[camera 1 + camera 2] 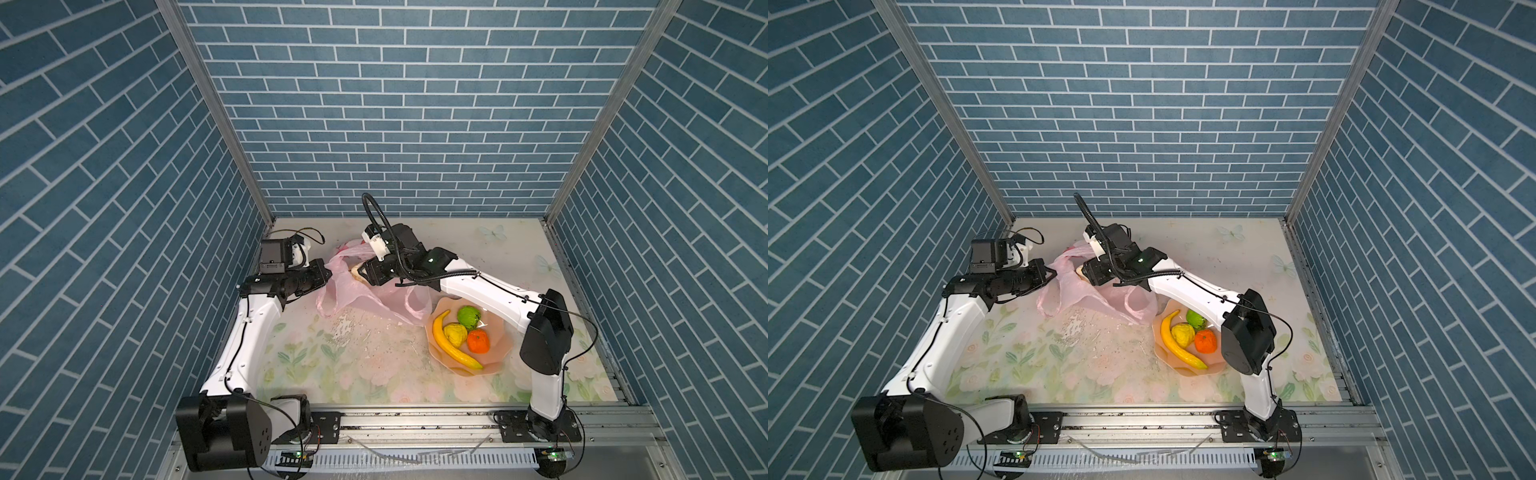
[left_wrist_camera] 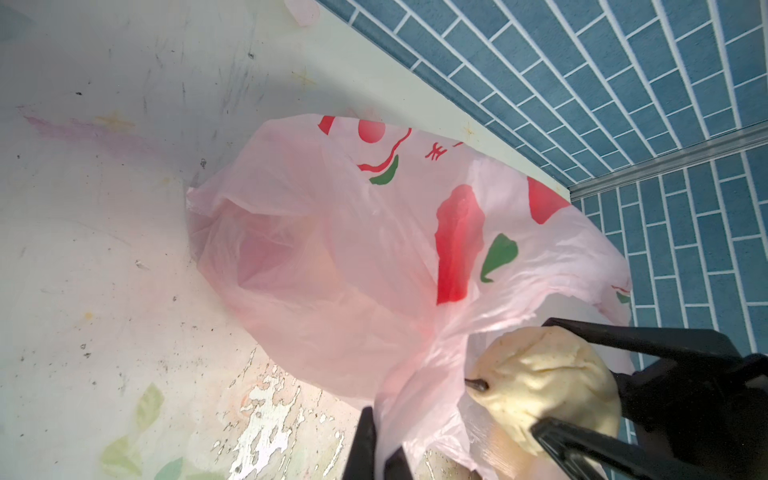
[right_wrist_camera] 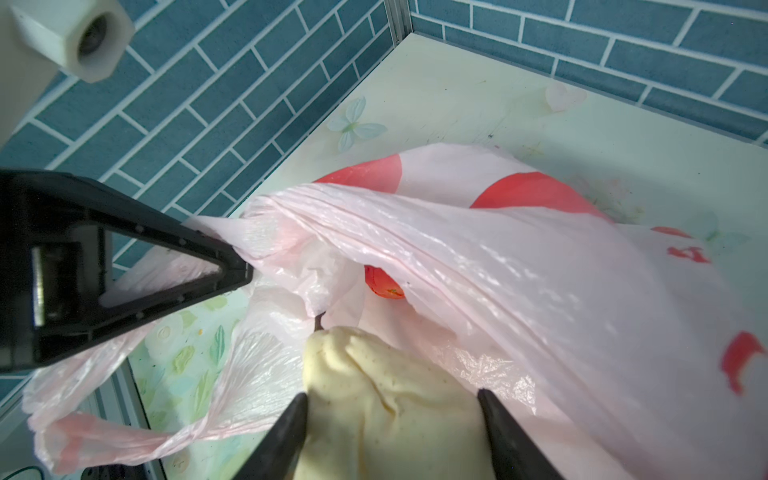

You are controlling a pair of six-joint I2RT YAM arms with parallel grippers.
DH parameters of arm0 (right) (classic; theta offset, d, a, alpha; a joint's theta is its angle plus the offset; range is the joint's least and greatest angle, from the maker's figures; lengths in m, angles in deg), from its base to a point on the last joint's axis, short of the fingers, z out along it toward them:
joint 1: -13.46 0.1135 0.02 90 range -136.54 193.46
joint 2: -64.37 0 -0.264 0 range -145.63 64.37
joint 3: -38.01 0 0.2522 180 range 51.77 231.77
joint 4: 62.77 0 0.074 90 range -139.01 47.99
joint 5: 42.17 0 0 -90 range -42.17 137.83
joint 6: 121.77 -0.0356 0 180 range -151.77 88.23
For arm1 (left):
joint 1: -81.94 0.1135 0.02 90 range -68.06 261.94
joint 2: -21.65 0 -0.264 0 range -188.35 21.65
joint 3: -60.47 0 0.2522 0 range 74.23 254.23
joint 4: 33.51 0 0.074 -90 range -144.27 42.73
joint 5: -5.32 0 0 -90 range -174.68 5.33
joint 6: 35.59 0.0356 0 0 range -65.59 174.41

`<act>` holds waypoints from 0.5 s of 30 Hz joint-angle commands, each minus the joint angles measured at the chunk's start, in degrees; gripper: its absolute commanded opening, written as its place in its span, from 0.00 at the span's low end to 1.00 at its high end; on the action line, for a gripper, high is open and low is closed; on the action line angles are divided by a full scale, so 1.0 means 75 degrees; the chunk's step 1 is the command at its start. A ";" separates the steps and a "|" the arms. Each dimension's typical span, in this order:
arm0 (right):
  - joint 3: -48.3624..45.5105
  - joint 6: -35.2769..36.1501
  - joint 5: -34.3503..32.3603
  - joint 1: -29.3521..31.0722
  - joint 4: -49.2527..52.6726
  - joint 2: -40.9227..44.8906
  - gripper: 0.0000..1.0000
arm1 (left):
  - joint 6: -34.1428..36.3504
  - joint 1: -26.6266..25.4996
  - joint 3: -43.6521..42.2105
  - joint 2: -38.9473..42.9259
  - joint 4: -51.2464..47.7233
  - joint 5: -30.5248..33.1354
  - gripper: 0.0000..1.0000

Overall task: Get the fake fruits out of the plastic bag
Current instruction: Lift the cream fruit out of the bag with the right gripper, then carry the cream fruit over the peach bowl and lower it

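Observation:
The pink plastic bag [image 1: 361,293] lies at the back of the table, left of centre, in both top views. My left gripper [image 2: 380,440] is shut on a bunched edge of the plastic bag [image 2: 332,270] at its mouth. My right gripper [image 3: 392,401] is shut on a cream-white fruit [image 3: 395,415], held at the bag's opening and partly outside it. This cream-white fruit [image 2: 548,382] has a dark stem. A red fruit [image 3: 382,286] shows deeper inside the bag. The banana [image 1: 451,345], green fruit [image 1: 469,316], wrinkly yellow fruit [image 1: 455,334] and tangerine [image 1: 478,341] lie in the bowl.
The peach scalloped bowl [image 1: 496,357] stands right of the bag, under the right arm's forearm. Blue brick walls close the table on three sides; the bag sits near the back left corner. A worn patch [image 1: 349,328] marks the flowered tabletop in front of the bag.

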 commanded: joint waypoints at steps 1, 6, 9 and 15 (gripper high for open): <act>0.0043 0.0174 0.0183 0.0042 0.0135 0.0585 0.15 | 0.0105 -0.0038 -0.0139 0.0156 -0.0058 0.0088 0.00; -0.0218 0.0186 0.0026 0.0032 0.0150 0.1206 0.15 | 0.0080 -0.0038 -0.0202 0.0231 -0.0030 0.0157 0.00; -0.0536 0.0235 -0.0363 0.0032 0.0260 0.1775 0.14 | 0.0064 -0.0038 -0.0222 0.0264 -0.0048 0.0243 0.00; -0.1273 0.0265 -0.1769 -0.0116 0.1054 0.3177 0.14 | 0.0069 -0.0038 -0.0258 0.0284 -0.0031 0.0329 0.00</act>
